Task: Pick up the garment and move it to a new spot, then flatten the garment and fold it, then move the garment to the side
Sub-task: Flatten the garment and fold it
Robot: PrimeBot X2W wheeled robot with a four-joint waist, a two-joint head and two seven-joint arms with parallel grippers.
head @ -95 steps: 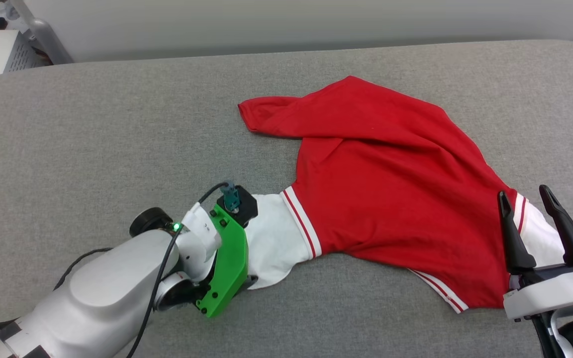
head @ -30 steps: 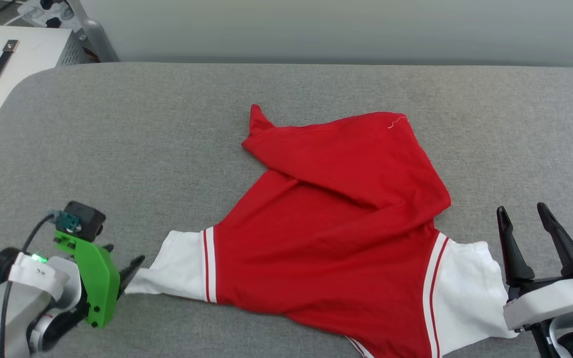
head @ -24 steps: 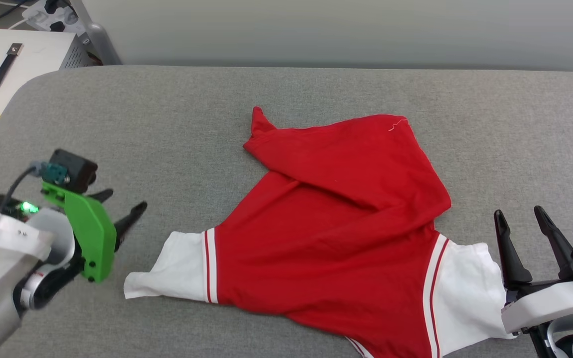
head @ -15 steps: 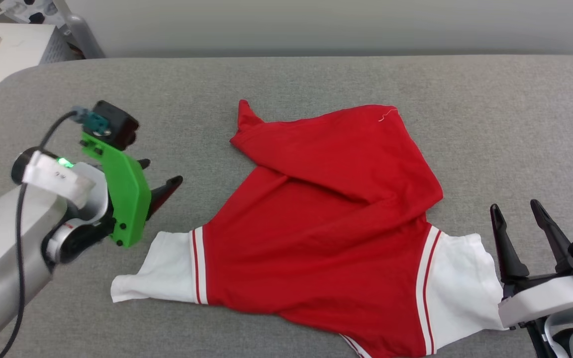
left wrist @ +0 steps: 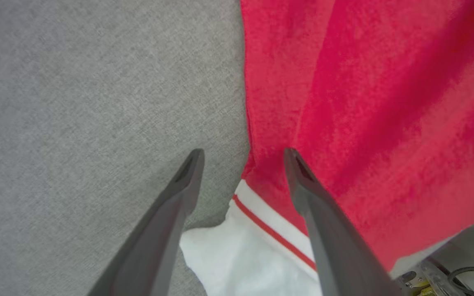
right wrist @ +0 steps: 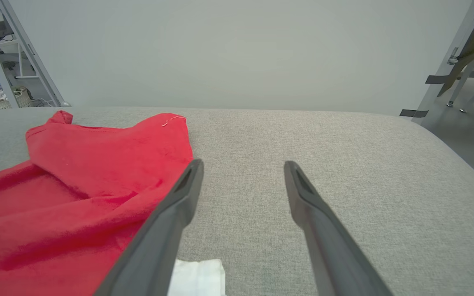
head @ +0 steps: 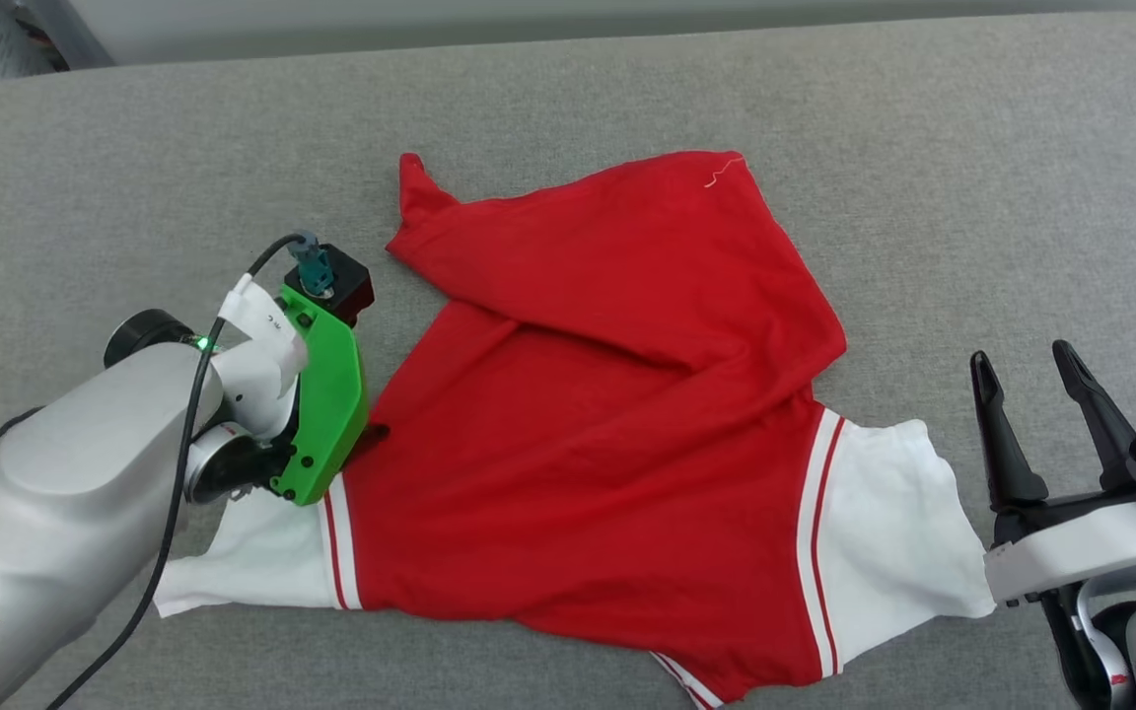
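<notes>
On the grey counter (head: pixel 134 148), across the centre: one garment (head: pixel 607 414), red with white sleeves.

- Long axis: sleeve to sleeve, across the robot's front. The red body is folded over on itself, with one red corner pointing to the far side.
- Hidden: no print shows. The left arm covers part of the left sleeve (head: pixel 252 567), and the near edge is cut off by the frame.
- Left end effector (left wrist: pixel 241 158): open and empty. Its fingers straddle the garment's edge by the sleeve trim, one over bare counter and one over red cloth. Contact cannot be told. A green bracket (head: pixel 326 394) masks the fingers in the head view.
- Right end effector (head: pixel 1020 355): open and empty, just beside the right sleeve (head: pixel 884 532), fingers pointing to the far side.
</notes>
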